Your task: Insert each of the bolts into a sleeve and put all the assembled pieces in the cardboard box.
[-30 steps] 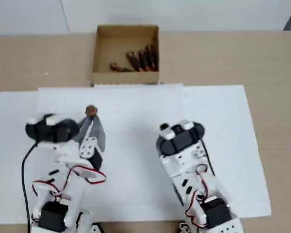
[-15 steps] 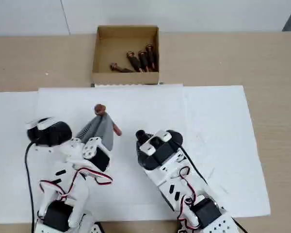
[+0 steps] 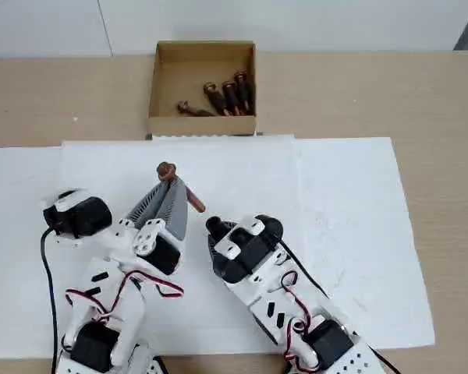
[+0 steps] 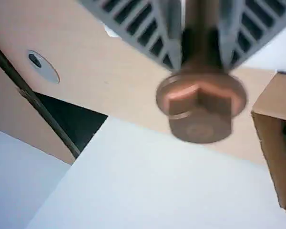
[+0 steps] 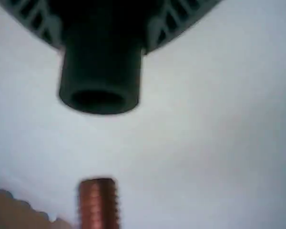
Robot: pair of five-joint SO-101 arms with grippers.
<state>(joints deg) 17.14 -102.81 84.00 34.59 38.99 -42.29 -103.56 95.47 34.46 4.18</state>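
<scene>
Nearest me, my right gripper (image 5: 105, 19) clamps the black sleeve (image 5: 101, 76), bore facing the bolt (image 5: 98, 202) tip, lined up for mating, I judge. Just left, my left gripper (image 3: 171, 185) pinches that bolt's shank. Far off, the cardboard box (image 3: 204, 123) holds finished pieces (image 3: 226, 95).

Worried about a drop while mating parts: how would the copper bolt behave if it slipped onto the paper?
The bolt looks like solid metal, so it is probably stiff and heavy for its size. Its round threaded shank would likely roll, but the wider head should curve it to a stop.
</scene>
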